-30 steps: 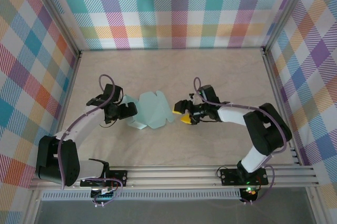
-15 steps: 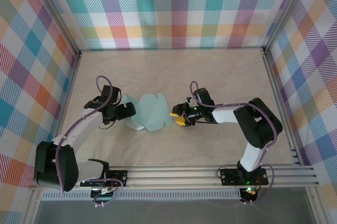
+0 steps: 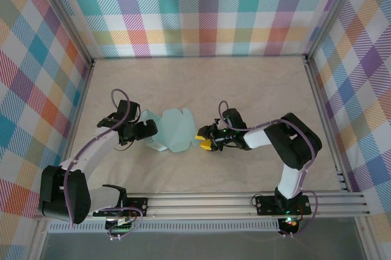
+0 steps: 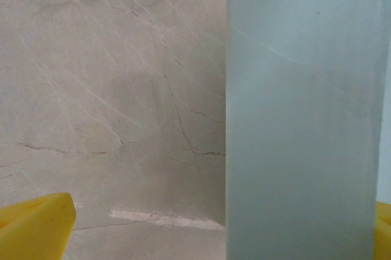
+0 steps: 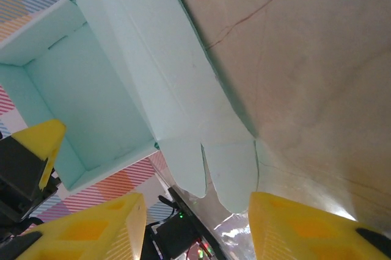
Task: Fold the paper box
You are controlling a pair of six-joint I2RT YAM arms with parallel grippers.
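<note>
Paper box (image 3: 173, 129) | long axis L-R | L gripper (image 3: 148, 129) wide | R gripper (image 3: 202, 140) part-open

Here's the tabletop (image 3: 244, 89), a pale beige marble-look surface, evenly lit, and up close from the left wrist fine dark veins run across it (image 4: 110, 89). Plaid panels in pastel teal, orange, purple and yellow close it in: back wall (image 3: 208, 10), left wall (image 3: 30, 89), right wall (image 3: 366, 89). Silver aluminium posts (image 3: 67, 22) mark the corners, and ribbed metal rails (image 3: 201, 202) cross the near edge.
</note>
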